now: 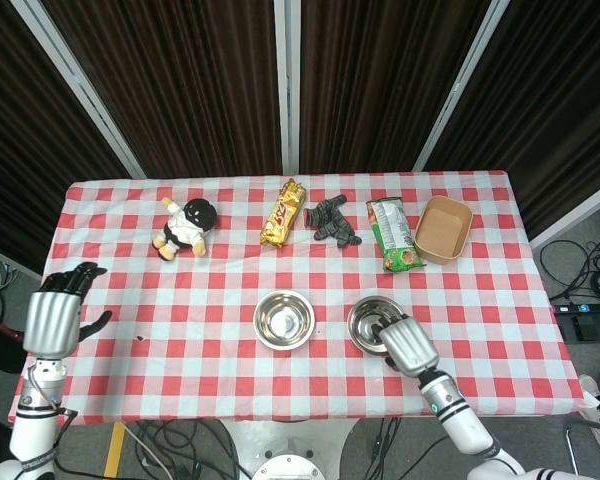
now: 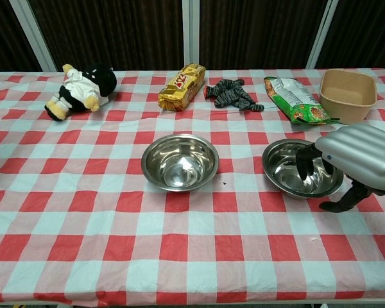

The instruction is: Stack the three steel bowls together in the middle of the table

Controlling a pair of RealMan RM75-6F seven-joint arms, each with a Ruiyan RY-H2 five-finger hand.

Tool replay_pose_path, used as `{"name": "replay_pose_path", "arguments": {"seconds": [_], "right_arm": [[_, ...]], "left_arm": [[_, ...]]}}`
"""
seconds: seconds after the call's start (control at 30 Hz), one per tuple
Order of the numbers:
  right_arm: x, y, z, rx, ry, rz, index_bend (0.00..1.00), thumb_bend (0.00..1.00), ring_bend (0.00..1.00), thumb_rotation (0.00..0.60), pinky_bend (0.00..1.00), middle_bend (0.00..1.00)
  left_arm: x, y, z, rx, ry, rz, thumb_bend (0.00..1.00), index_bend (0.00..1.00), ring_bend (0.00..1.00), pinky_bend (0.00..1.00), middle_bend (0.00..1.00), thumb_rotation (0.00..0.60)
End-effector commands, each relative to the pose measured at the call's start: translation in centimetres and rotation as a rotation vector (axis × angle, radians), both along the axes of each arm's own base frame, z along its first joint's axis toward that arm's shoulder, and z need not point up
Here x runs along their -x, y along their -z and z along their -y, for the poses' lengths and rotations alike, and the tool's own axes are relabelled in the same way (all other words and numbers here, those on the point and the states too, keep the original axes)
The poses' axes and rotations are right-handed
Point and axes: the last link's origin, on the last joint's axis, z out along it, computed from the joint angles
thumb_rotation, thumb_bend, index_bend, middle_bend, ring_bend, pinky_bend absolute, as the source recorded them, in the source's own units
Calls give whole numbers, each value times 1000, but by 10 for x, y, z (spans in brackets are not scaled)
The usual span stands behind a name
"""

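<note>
Two steel bowls show on the checked cloth, upright and side by side: one in the middle (image 1: 284, 320) (image 2: 180, 162), one to its right (image 1: 370, 320) (image 2: 289, 170). My right hand (image 1: 405, 343) (image 2: 362, 165) is at the right bowl's near right rim. Its fingers (image 2: 306, 163) curl over the rim into the bowl, while the thumb stays outside, low by the cloth and apart from the bowl. The bowl rests flat on the table. My left hand (image 1: 52, 318) hangs over the table's left edge with fingers apart, holding nothing; the chest view does not show it.
Along the back of the table lie a plush toy (image 1: 185, 226) (image 2: 83, 85), a gold snack pack (image 1: 283, 212) (image 2: 181, 86), a dark grey cloth (image 1: 330, 221) (image 2: 232, 94), a green snack bag (image 1: 392, 233) (image 2: 295, 99) and a tan box (image 1: 443, 229) (image 2: 348, 95).
</note>
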Motion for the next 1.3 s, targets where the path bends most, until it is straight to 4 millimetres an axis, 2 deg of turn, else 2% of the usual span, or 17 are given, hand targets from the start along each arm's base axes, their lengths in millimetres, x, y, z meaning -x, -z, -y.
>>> {"name": "replay_pose_path", "arguments": {"seconds": [0.03,0.17,0.6,0.9,0.97,1.07,1.2,1.3], "right_arm": [[1,6,3,-11,5,-12,472,99,496,600,542,430],[1,13,7,-19,8,-23,510,113,496,600,542,455],[-1,21,15,0,21,-29,657,309,535,600,543,556],[-5,14,17,27,13,-14,683,327,551,600,543,575],[-13,9,20,40,-6,3,683,327,551,600,543,575],[-37,2,27,59,-70,38,683,327,551,600,543,575],[-79,-4,33,69,-171,92,683,327,551,600,543,577],[-103,1,35,40,-205,118,683,329,551,600,543,578]], "left_arm": [[2,0,0,3,-5,0,94,354,412,389,376,600],[4,-1,-1,2,-6,-9,94,354,413,389,376,600],[6,-1,-2,19,-17,2,94,354,413,389,376,600],[5,2,-3,28,-17,11,94,355,413,389,376,600],[5,0,-4,20,-18,12,94,355,413,389,376,600],[7,-4,-5,7,-34,15,94,355,413,389,376,600],[13,-8,-4,-31,-66,-14,98,355,413,384,377,600],[17,-8,-3,-44,-90,-18,104,355,413,375,378,600]]}}
